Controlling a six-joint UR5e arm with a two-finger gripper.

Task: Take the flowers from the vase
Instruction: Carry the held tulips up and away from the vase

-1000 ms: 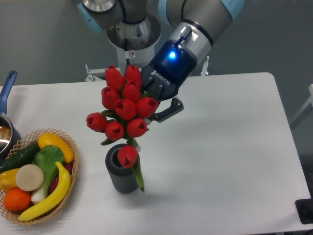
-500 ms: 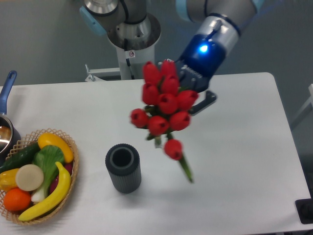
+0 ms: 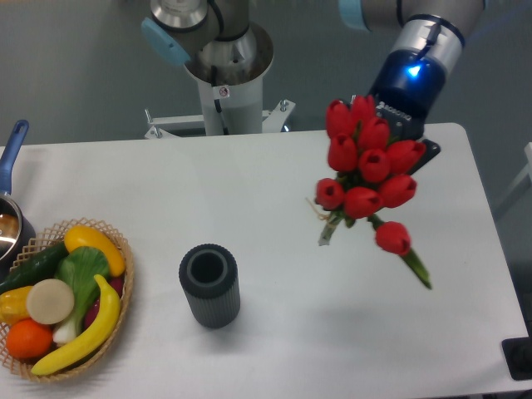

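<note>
The black two-finger gripper (image 3: 405,140), mounted below a wrist ring lit blue, sits at the upper right of the view, above the far right part of the white rectangular table (image 3: 274,191). Its fingers are mostly hidden behind the blooms. One dark fingertip (image 3: 429,153) shows at the right edge of the bunch. The fingers are clamped on the bunch of red artificial tulips with green stems and leaves (image 3: 366,170), which hangs clear of the table surface.

The bunch lies directly in front of and below the fingers. The red heads cluster tightly against the gripper body. One bloom droops lower, below and slightly right of the fingers. Green stem ends point downward: one toward the lower left, one toward the lower right. A faint shadow falls on the table beneath the bunch.

The small dark grey ribbed cylindrical vase (image 3: 209,285) stands upright on the table, well apart from the fingers, down and to their left. Its round mouth is open and nothing is in it.

Farther left of the fingers, at the table's left edge, sits a woven wicker basket (image 3: 118,289) holding plastic fruit and vegetables. Above the basket, the blue handle of a metal pot (image 3: 12,148) enters the view. The grey robot base column (image 3: 226,79) stands behind the table, up and left of the fingers.
</note>
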